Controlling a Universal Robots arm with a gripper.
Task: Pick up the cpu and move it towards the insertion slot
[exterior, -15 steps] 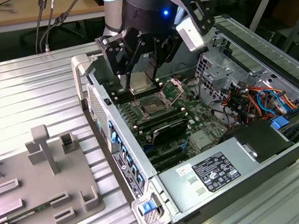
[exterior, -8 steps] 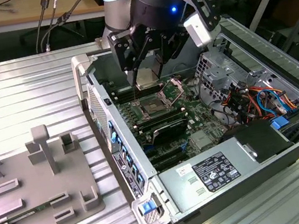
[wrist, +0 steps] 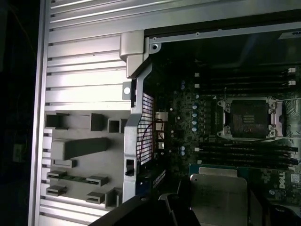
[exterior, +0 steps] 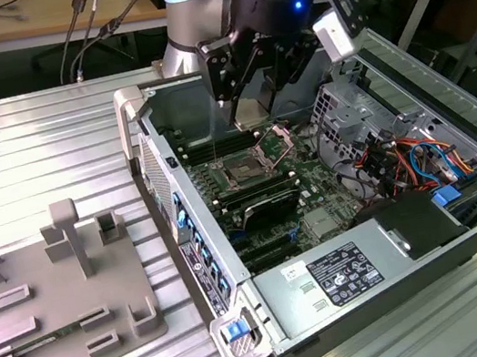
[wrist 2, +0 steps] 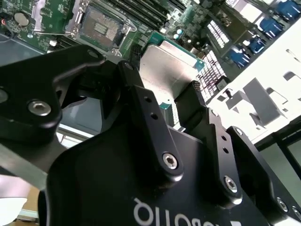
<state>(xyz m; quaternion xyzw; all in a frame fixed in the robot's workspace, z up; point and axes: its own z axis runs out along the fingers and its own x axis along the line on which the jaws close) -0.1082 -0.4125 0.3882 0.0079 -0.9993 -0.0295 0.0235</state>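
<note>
My gripper (exterior: 253, 93) hangs over the back of the open computer case and is shut on the cpu (exterior: 255, 107). In both wrist views the cpu (wrist 2: 171, 66) (wrist: 218, 197) is a thin square chip with a pale silver top, clamped edge to edge between the two black fingers (wrist 2: 141, 101). The insertion slot (exterior: 244, 170) is a dark square socket in a silver frame with its wire bracket raised, on the green motherboard. It lies a short way below and in front of the held cpu. The socket (wrist 2: 99, 28) (wrist: 248, 118) looks unoccupied in both wrist views.
Long black memory slots (exterior: 255, 196) flank the socket. A drive cage and coloured cables (exterior: 401, 154) fill the case on the exterior view's right, with a power supply (exterior: 338, 274) at the front. A grey plastic tray (exterior: 47, 295) lies outside the case wall (exterior: 156, 170) on the ribbed metal table.
</note>
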